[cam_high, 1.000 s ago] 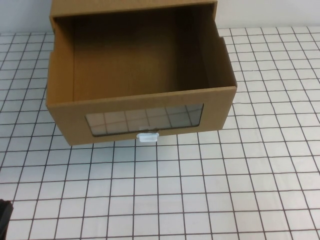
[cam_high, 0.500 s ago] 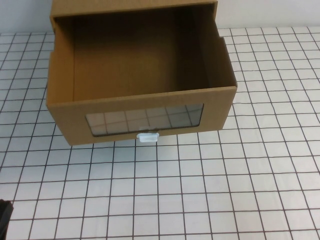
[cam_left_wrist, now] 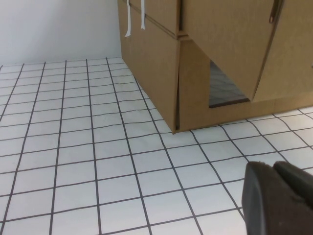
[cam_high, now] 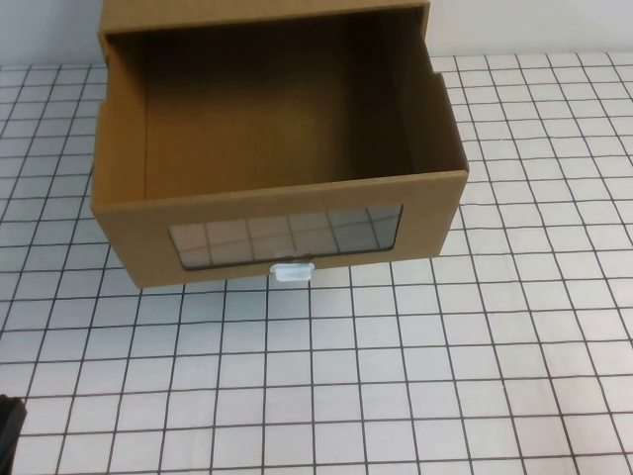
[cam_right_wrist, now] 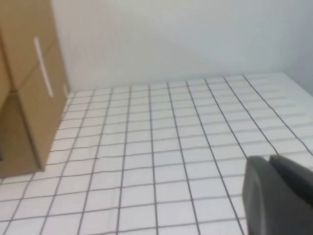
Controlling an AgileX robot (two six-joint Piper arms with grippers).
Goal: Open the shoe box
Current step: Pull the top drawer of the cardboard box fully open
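Nothing has moved since the earlier frame: box, drawer and arms show in the same positions.

High view: the shoe box sits at the far side of the worktop, left of centre. It is a drawer type. The drawer is drawn out toward the robot from the outer sleeve, and its interior is exposed and empty. The front panel carries a clear window with a white pull tab below it, facing the robot. The slide axis runs far to near. A dark edge of the left arm shows at the near left corner. The right arm is not in this view.

Left wrist view: the left claw hangs low over the worktop, closed on nothing, with no gap between its fingers. The box stands ahead of it, near, with the window visible.

Right wrist view: the right claw is closed and empty, and the box is well apart at the edge of the view.

Assessment: the left arm is the nearer. The opening appears complete, and any further pull would go through the tab, straight toward the robot.
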